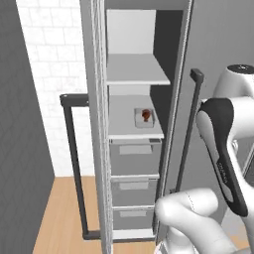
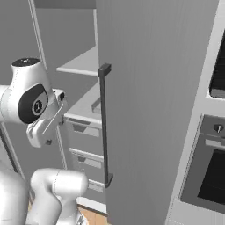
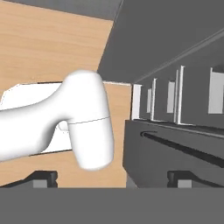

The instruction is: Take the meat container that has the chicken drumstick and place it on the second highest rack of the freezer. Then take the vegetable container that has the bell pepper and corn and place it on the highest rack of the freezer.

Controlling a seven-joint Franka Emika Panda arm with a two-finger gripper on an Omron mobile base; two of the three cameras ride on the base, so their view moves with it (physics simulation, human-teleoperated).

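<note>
The freezer (image 1: pixel 171 99) stands open. The meat container (image 1: pixel 145 118), a small pale tray with the reddish-brown chicken drumstick (image 1: pixel 146 115) in it, rests on the second highest rack (image 1: pixel 121 126). The highest rack (image 1: pixel 136 69) above it is bare. In the right base view a corner of the tray (image 2: pixel 96 106) peeks past a grey door panel. My gripper (image 3: pixel 113 178) is open with nothing between its fingertips (image 3: pixel 43 177), and it points down at the wooden floor beside the freezer's drawer fronts (image 3: pixel 168 98). The vegetable container, bell pepper and corn are out of view.
Three grey drawers (image 1: pixel 134 158) fill the freezer below the racks. Black bar handles (image 1: pixel 74 163) (image 1: pixel 191 129) flank the opening. A wide grey door panel (image 2: pixel 149 110) stands close to my arm. A black-windowed oven (image 2: pixel 211 176) is at the right, a white tiled wall (image 1: pixel 54 74) at the left.
</note>
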